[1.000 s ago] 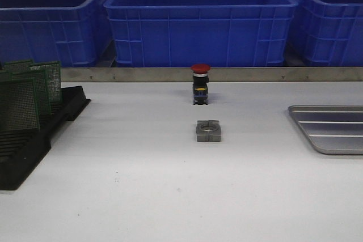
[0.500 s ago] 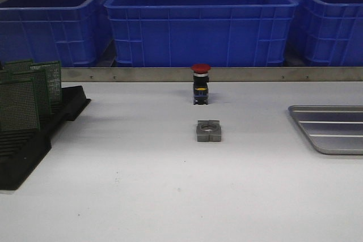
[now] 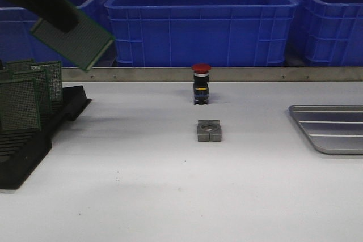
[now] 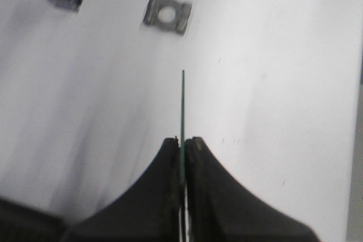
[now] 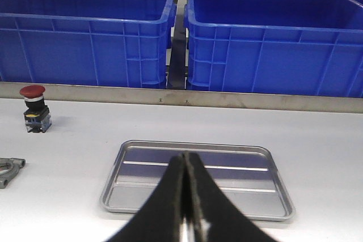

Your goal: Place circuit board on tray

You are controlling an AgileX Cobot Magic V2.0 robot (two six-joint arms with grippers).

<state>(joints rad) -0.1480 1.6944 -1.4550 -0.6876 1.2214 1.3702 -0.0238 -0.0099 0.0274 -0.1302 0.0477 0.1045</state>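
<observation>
My left gripper [image 3: 54, 18] is high at the upper left of the front view, shut on a green circuit board [image 3: 79, 39] that hangs tilted in the air. In the left wrist view the board [image 4: 182, 106] shows edge-on, pinched between the black fingers of the gripper [image 4: 183, 141]. The silver-grey ridged tray [image 3: 332, 128] lies at the table's right edge and holds nothing; it also shows in the right wrist view [image 5: 144, 152]. My right gripper [image 5: 185, 157] is shut and empty, in front of the tray.
A black slotted rack [image 3: 22, 145] with several more green boards [image 3: 25, 97] stands at the left. A red-capped push button [image 3: 200, 83] and a grey metal clamp block [image 3: 208, 130] sit mid-table. Big blue bins [image 3: 198, 21] line the back behind a metal rail.
The left gripper with the circuit board has come into the front view at the upper left, moving right; before, the blue bins showed there. Nothing else moved.
</observation>
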